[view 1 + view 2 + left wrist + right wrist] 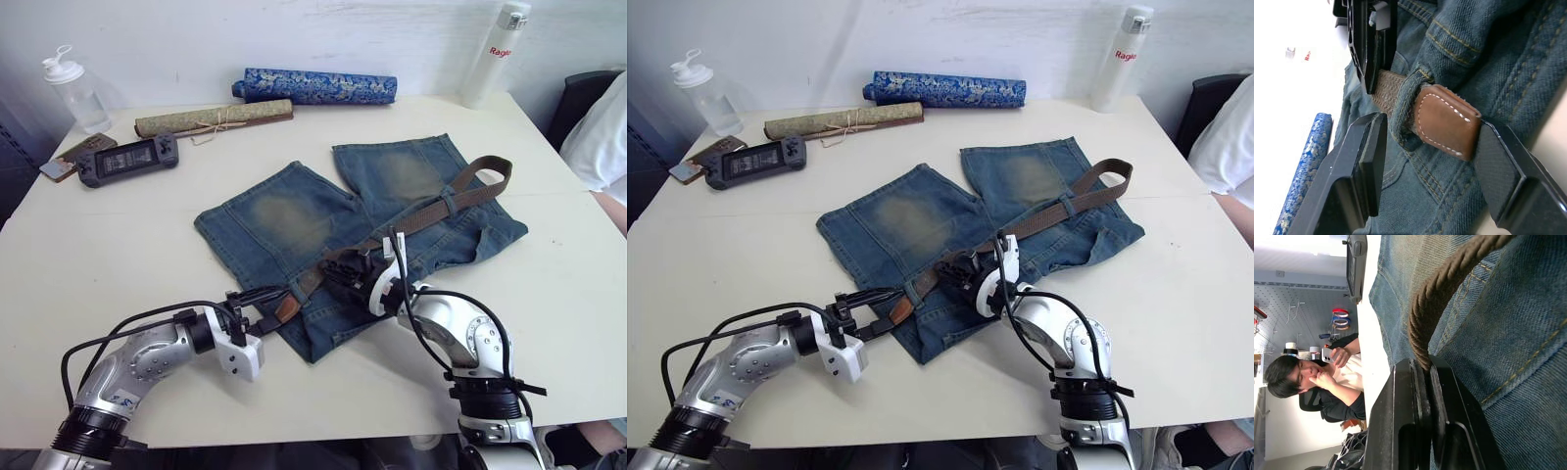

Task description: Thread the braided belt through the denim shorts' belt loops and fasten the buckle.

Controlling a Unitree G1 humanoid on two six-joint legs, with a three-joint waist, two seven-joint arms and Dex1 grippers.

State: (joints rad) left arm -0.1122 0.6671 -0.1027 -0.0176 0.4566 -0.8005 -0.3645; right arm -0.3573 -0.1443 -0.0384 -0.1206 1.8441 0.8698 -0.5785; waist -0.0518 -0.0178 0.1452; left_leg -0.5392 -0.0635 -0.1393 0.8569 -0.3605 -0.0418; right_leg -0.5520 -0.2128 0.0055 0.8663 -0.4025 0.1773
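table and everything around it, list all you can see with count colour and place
denim shorts: 1, faded blue, table centre
braided belt: 1, brown, tan tip through a belt loop
rolled fabric: 1, blue patterned, far edge
rolled mat: 1, tan, beside it
game console: 1, black, far left
shaker bottle: 1, clear, far left
tall bottle: 1, white, far right
table: 1, white
person: 1, seated, right wrist view
left gripper: open around the tip
right gripper: shut on the belt
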